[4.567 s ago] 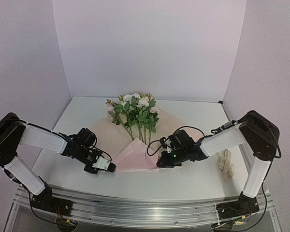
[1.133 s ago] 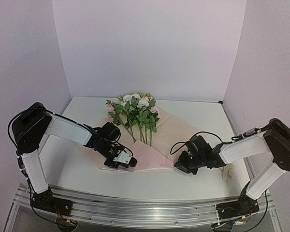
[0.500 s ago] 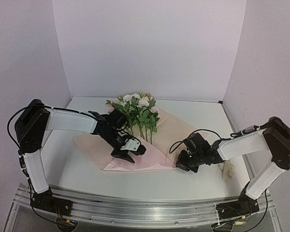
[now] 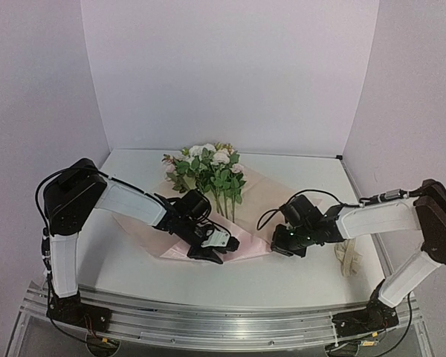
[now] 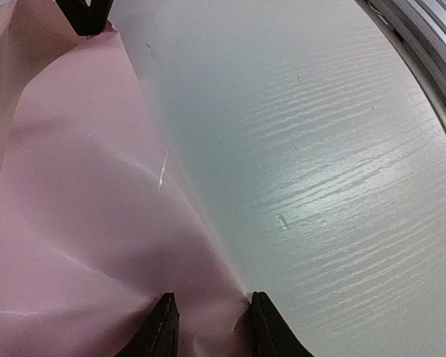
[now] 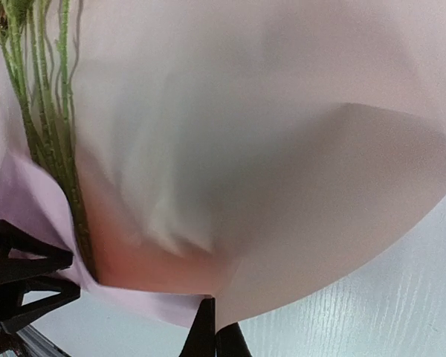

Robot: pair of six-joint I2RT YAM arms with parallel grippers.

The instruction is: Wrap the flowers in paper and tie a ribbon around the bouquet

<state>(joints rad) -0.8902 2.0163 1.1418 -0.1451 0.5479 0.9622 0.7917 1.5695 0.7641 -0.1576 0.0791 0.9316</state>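
Note:
The flowers lie on the pink paper at mid-table, blooms toward the back wall. Their green stems run down between the paper's layers. My left gripper is low on the paper's near folded edge. Its jaws stand apart, with a puckered stretch of paper between the fingertips. My right gripper is shut on the paper's right edge, which it holds lifted off the table. The cream ribbon lies loose by the right arm.
The metal rail runs along the table's near edge, close to the left gripper. White walls close in the back and both sides. The two grippers are only a short way apart over the paper's near end.
My left gripper has opened, swung right over the folded paper and stayed low on its near edge. My right gripper has pulled its paper edge up and slightly left.

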